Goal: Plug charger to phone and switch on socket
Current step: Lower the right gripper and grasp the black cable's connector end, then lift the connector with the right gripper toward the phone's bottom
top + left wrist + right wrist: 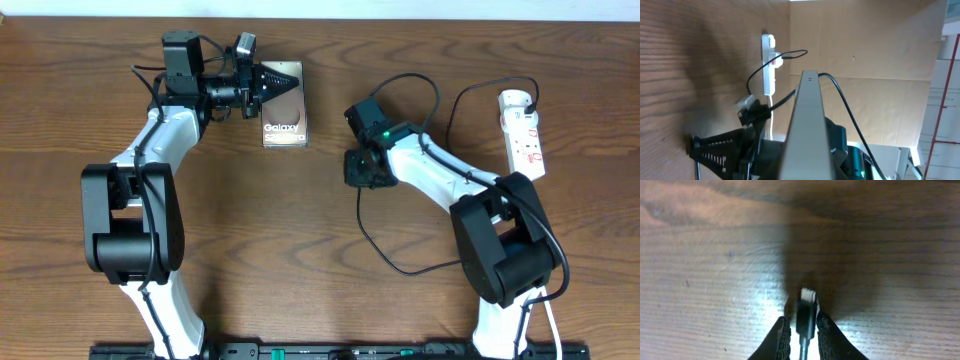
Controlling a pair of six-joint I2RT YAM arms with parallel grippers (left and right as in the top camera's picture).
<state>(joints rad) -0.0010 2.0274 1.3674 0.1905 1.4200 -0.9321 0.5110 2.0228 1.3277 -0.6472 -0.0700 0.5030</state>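
Overhead, the phone (287, 128) sits toward the far middle of the worktop (250, 220), its "Galaxy" lettering facing up. The left claw (282, 82) lies across the phone's far end, turned on its side.

The left wrist view shows the phone (807, 130) edge-on as a pale slab running up the middle of the picture. One ribbed black finger (715, 150) sits between the slab and the wood, and more dark claw body shows on the slab's other side, so the left claw is pressed together on the phone.

The right claw (362, 165) hangs low over the worktop to the right of the phone and nearer the robot. It is well apart from the phone, with bare wood between them.

In the right wrist view its two fingers (782, 340) stand open on either side of the charger's connector. The pale tip pokes out past the fingertips and points at the wood, and its shadow falls straight ahead. Whether the tip touches the surface cannot be told.

From the right claw the thin black cable (385, 255) loops along the worktop toward the right arm's base. The socket (525, 130) lies at the far right edge, well away from both claws. A black plug sits in its rounded far end.
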